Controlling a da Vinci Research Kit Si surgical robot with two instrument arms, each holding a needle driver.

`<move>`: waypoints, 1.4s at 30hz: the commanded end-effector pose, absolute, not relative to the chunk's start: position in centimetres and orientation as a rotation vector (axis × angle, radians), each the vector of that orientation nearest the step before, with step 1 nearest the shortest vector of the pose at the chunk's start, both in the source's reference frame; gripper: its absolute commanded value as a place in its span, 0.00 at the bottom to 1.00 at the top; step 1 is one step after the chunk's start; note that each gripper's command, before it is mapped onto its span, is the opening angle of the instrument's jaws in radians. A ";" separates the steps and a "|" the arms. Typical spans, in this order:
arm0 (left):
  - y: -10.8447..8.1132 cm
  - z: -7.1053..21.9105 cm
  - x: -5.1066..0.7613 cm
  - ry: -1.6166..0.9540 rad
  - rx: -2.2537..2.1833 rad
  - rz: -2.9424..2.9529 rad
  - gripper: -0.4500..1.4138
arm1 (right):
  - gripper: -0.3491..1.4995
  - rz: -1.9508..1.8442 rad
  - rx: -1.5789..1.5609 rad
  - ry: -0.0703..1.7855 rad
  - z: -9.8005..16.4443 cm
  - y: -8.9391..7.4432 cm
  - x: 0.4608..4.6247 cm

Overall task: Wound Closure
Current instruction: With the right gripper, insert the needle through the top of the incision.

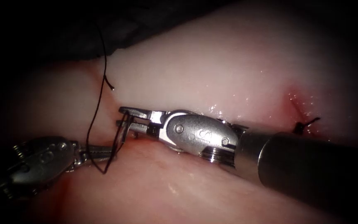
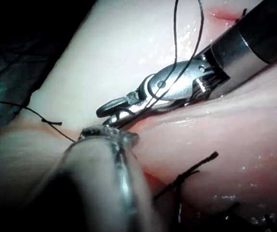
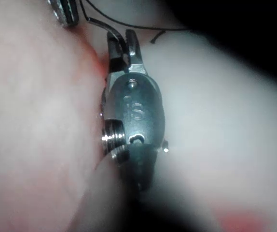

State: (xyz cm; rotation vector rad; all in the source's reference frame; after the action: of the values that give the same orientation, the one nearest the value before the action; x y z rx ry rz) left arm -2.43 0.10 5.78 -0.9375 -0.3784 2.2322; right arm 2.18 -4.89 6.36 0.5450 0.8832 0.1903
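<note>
Over the pale, wet pork-belly tissue (image 1: 228, 62), the right arm's steel pincer (image 1: 125, 117) stands slightly spread around a loop of thin black thread (image 1: 98, 103) at the cut. The left arm's steel pincer (image 1: 102, 152), pressed together, pinches the same thread just below it. A knotted stitch with short cut ends (image 1: 305, 123) sits by red fluid (image 1: 293, 99), well to the right.
</note>
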 end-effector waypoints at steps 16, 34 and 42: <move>0.2 5.8 -2.51 -0.372 -0.932 2.235 0.01 | 0.00 0.293 0.670 0.927 6.2 -4.9 2.41; 0.2 5.8 -2.52 -0.374 -0.927 2.239 0.00 | 0.00 0.422 0.799 0.962 6.2 -5.0 2.51; 0.1 5.8 -2.52 -0.376 -0.923 2.244 0.00 | 0.00 0.457 0.881 0.959 6.1 -5.1 2.58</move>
State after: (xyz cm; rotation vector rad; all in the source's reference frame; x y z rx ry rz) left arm -2.47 0.04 5.78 -0.9197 -0.3807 2.2436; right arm 2.45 -5.16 6.08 0.8814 0.9566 0.4587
